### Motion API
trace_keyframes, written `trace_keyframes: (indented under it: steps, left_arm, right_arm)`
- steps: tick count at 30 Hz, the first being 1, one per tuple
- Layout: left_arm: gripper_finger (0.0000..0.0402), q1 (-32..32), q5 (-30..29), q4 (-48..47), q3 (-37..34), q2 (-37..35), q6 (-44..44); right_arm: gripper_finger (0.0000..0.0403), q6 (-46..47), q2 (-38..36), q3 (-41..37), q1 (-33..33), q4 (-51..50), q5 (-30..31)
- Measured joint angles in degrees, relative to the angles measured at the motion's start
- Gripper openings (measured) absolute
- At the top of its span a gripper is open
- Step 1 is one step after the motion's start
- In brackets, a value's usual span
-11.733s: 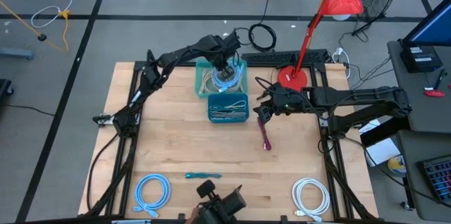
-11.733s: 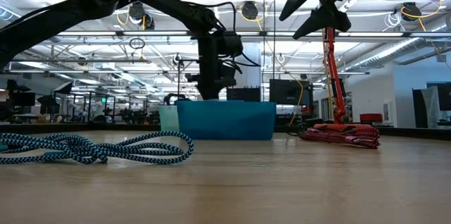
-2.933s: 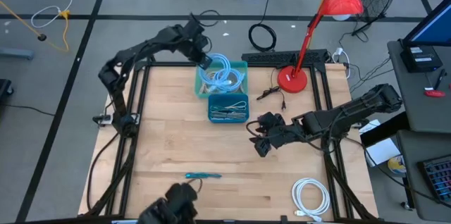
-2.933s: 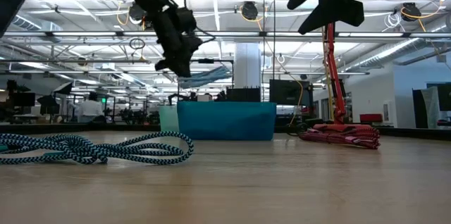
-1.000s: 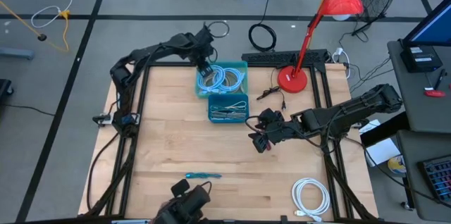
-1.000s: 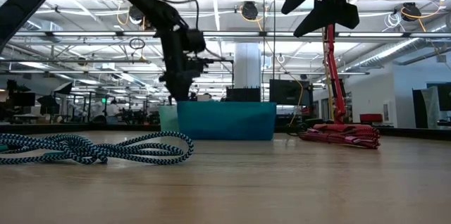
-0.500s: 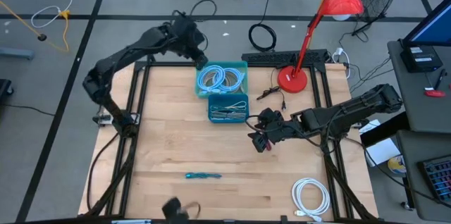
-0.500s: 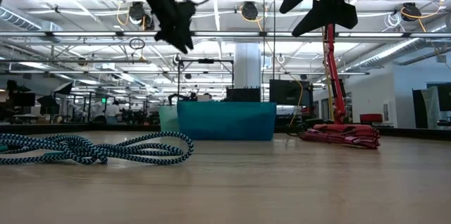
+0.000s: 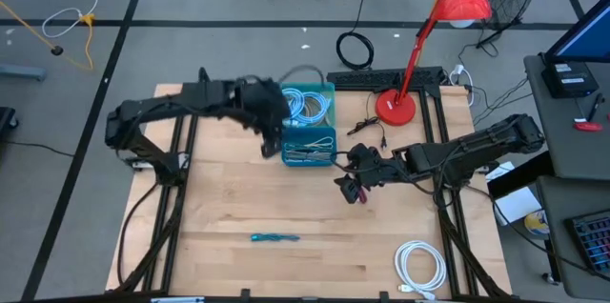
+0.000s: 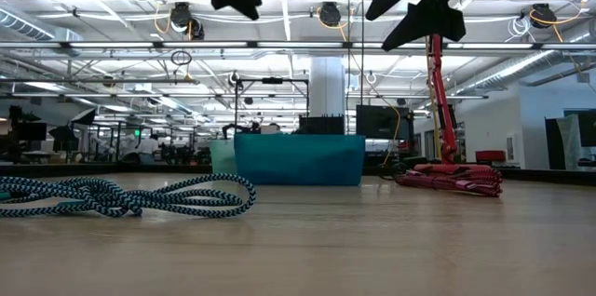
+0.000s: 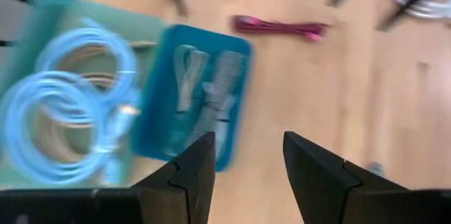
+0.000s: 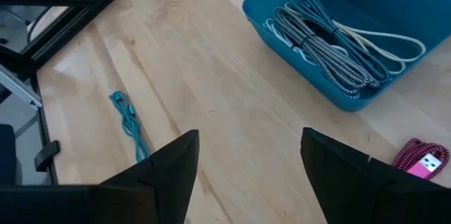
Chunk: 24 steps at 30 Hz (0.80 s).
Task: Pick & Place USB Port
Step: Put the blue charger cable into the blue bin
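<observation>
Lying flat on the table, the teal cable runs left to right near the front edge, well apart from both bins. The blue bin of grey cords adjoins the green bin of light-blue coils. The left gripper hovers beside them, parted, empty. The right gripper hangs spread wide over the pink cable.
</observation>
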Motion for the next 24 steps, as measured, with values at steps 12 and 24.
trace_keyframes:
  steps: [12, 24]
  left_arm:
    - [0.017, -19.6, -9.0, -4.2, 0.0, -0.1, -11.1]
    - [0.017, -37.4, -17.0, -4.3, -10.1, 0.0, -24.0]
  right_arm:
    - [0.0238, 1.1, 0.0, 0.0, -0.8, 1.9, 0.7]
    - [0.0238, 7.7, 0.0, 0.0, -1.0, 2.7, 2.9]
